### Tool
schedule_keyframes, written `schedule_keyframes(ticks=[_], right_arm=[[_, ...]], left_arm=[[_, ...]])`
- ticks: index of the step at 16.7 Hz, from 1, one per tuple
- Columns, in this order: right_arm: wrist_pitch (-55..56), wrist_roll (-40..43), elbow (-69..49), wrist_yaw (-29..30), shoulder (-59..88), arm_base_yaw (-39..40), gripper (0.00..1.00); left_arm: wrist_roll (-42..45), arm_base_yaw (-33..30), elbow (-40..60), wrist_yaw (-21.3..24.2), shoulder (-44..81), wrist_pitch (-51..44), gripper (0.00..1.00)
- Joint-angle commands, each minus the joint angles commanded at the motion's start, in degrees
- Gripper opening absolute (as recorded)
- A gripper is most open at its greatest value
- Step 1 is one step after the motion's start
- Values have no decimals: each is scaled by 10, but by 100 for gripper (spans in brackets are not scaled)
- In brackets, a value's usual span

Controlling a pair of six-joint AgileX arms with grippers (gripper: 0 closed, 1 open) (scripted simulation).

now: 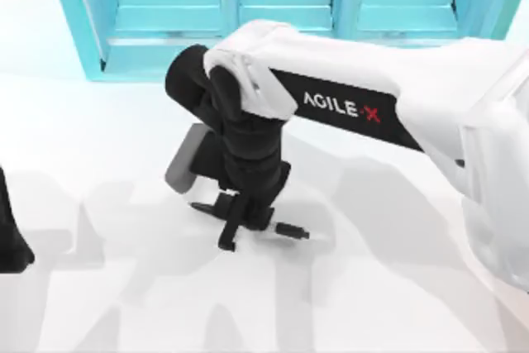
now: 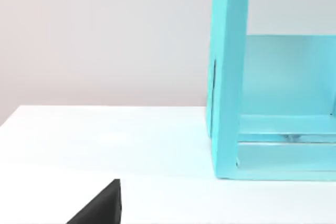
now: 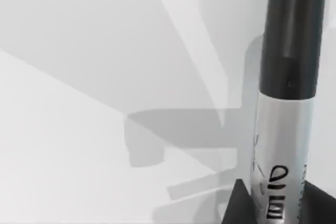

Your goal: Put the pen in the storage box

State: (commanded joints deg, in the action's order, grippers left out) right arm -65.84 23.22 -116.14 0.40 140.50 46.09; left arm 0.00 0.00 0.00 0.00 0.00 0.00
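Right gripper (image 1: pixel 248 222) clamps the pen (image 1: pixel 285 230) mid-barrel, well apart from the storage box (image 1: pixel 273 18) — lift level before carrying.

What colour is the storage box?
Light turquoise; the storage box shows best in the top view.

Pen (image 1: pixel 285 229): slim, black ends, pale grey-white middle barrel with dark lettering (image 3: pixel 278 182). Held in the right gripper just above the white table, roughly mid-table, long axis running left to right with a slight tilt, right end a little nearer. Middle of barrel hidden under the arm in the top view. Storage box (image 1: pixel 281 6): turquoise, open compartments, standing along the far edge, well apart from pen.
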Motion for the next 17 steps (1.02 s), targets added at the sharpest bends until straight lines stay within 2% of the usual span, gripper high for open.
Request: schedule_keyframes(ticks=[8, 14, 17], right_arm=[[-187, 0, -179, -1, -10, -2, 0], [-196, -1, -188, -1, -10, -2, 0], [-208, -32, -192, 3, -4, -21, 0]], left_arm=[[0, 0, 0, 0, 0, 0, 100], [0, 0, 0, 0, 0, 0, 100], [0, 0, 0, 0, 0, 0, 100]])
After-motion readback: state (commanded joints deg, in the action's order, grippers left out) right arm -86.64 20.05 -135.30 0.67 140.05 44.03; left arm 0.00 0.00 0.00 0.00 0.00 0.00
